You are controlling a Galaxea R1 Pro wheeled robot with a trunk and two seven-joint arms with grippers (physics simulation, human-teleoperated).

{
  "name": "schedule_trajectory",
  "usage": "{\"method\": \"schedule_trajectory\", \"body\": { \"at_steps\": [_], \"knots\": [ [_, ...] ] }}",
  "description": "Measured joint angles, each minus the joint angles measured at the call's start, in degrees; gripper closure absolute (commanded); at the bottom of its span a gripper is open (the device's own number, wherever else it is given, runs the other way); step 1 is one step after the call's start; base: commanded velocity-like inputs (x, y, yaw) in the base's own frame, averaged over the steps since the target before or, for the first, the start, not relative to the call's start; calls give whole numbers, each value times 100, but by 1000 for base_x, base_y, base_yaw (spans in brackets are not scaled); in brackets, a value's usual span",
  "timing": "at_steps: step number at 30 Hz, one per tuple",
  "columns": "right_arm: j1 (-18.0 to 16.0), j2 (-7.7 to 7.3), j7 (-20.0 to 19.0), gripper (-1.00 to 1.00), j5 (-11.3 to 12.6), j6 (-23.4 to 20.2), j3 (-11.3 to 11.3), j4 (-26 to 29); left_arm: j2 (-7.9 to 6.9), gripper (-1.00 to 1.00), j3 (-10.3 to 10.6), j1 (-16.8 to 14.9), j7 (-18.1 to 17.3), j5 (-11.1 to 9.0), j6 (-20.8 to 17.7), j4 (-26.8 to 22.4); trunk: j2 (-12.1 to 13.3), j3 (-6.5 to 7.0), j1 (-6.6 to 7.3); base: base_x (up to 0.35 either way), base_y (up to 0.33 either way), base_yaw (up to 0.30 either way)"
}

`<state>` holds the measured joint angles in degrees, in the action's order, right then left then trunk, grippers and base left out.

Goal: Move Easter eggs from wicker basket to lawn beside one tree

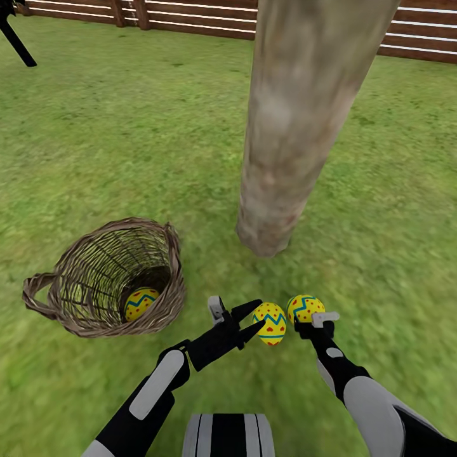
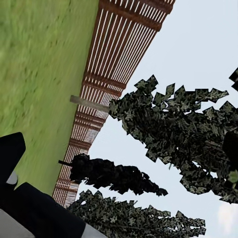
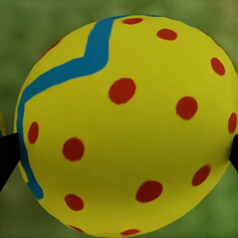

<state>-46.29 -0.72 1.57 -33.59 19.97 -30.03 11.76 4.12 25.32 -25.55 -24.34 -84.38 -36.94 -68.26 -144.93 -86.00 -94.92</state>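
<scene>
Yellow Easter egg is sitting clenched in the right end effector near the tree; left end effector (released) is beside another egg. Third egg is lying in the wicker basket at nine o'clock; setting down probably comes next.

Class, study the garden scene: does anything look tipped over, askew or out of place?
No. The wicker basket stands upright on the lawn, its mouth facing up, with one Easter egg still inside.
</scene>
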Motion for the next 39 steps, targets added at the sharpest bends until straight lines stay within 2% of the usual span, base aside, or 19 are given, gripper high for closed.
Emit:
{"method": "schedule_trajectory", "body": {
  "at_steps": [3,4,7,10,13,14,17,18,20,22,39],
  "knots": [
    [0,-5,1,100,1,25,-2,-19,0,-100,0,0,0,-1,0,1,0,0,0,0,0,0],
    [0,-7,2,-100,0,32,-1,-24,0,-100,0,0,0,0,0,4,0,0,0,0,0,0],
    [1,-14,-8,-100,5,72,-10,-14,0,-100,0,0,0,1,0,7,0,0,0,0,0,0],
    [0,-18,-25,-100,4,352,-12,22,0,-100,0,0,0,2,0,2,-4,-66,-9,0,0,0],
    [0,-19,-15,-100,43,455,-60,-72,0,-100,0,0,0,1,0,6,-3,-67,-9,0,0,0],
    [1,-20,-12,-100,71,718,-101,-186,0,-100,-1,1,1,-2,0,7,-3,-67,-9,0,0,0],
    [1,-19,-8,-100,34,411,-98,-260,0,-100,-1,0,1,-2,-1,8,0,-1,-1,0,0,0],
    [0,-17,-16,-100,2,6,-16,-162,1,-100,0,0,0,-2,0,7,1,21,3,0,0,0],
    [-1,-16,-29,-100,-11,-277,16,-122,1,-100,1,-1,-1,-4,0,7,4,66,7,0,0,0],
    [0,-18,-16,-100,15,-314,-39,-218,1,-100,0,0,0,-5,0,4,7,110,12,0,0,0],
    [1,-16,-22,-100,0,-297,-4,-269,9,-100,1,-1,-1,-2,0,11,30,487,55,0,0,0]
  ]
}}
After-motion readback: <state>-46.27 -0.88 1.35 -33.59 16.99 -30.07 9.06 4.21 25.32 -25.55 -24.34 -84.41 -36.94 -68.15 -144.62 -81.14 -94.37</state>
